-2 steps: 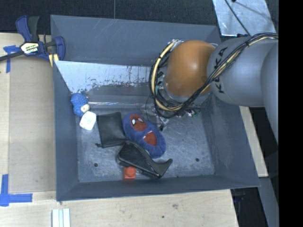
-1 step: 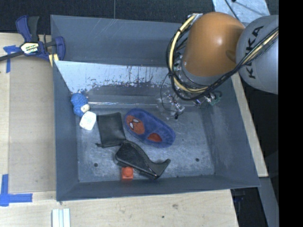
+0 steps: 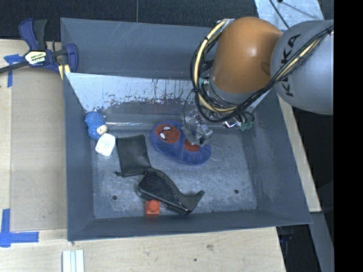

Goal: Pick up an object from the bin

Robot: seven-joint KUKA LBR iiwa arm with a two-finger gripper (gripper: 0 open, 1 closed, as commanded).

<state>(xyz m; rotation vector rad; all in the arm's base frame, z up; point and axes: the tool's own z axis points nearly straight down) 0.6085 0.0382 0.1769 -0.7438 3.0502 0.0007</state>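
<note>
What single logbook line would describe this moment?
hand: over right end of blue slipper | slipper: red spider face, lying flat | nearby: black pouch, black shoe

The arm (image 3: pixel 303 61) reaches in from the right — gripper (image 3: pixel 196 134) pointing down.

a: what colour is the soft fuzzy slipper (image 3: pixel 182 153)?
b: deep blue, with a round red patch (image 3: pixel 167 132) bearing a black web pattern and white eyes.
a: and the rest?
b: the metal bin (image 3: pixel 142 55) is plain grey, its back wall streaked with dark scratches. the flat square pouch (image 3: pixel 133 153) and the curved shoe-like piece (image 3: pixel 167 191) are black. the small block (image 3: pixel 152 207) is orange-red, the little cap-shaped thing (image 3: pixel 105 145) white, the knobbly lump (image 3: pixel 93 122) blue.
a: the robot?
b: orange domed cover (image 3: pixel 244 52), silver arm (image 3: pixel 309 67) with black letters, yellow cables (image 3: pixel 200 55).
</note>
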